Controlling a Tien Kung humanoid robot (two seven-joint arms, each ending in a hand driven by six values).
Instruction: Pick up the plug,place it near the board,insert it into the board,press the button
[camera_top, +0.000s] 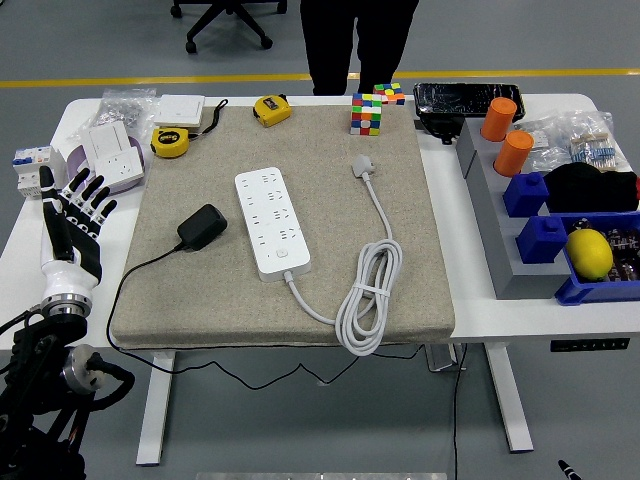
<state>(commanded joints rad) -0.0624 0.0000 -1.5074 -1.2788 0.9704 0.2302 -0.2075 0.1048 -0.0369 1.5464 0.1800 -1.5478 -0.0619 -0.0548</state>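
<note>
Left hand (68, 222): raised at the left edge of the bench (30, 262), fingers spread and pointing up, holding nothing; over the bare bench top just left of the mat, well apart from the plug.
Right hand: out of frame.
Plug (202, 227): black adapter plug lying on the beige mat (410, 250), left of the power strip, not touching it; its thin black cord (128, 283) ran down-left across the mat and off the front edge.
Power strip (271, 221): white, lying lengthwise near the mat's middle, sockets up, button near its near end; nothing plugged in.
Strip cable (371, 296): white, left the strip's near end, bundled in a coil at the mat's front right, then ran up to its own white plug (364, 165) lying loose on the mat.
Rubik's cube (366, 113): at the mat's far edge, a second smaller one just behind it.
Tape measures: yellow one (271, 109) at the far edge of the mat, another (170, 142) at the mat's far left corner.
Wall sockets (110, 148): white, on a purple plate at the far left of the bench.
Breaker (32, 165): white, at the far left edge, just behind the left hand.
Right side: grey rack with two orange cylinders (506, 135), blue bins (543, 236) holding a black item and a lemon (589, 252).
Person (355, 40): stood at the far side in dark clothes, only the lower body showing, hands not seen.
</note>
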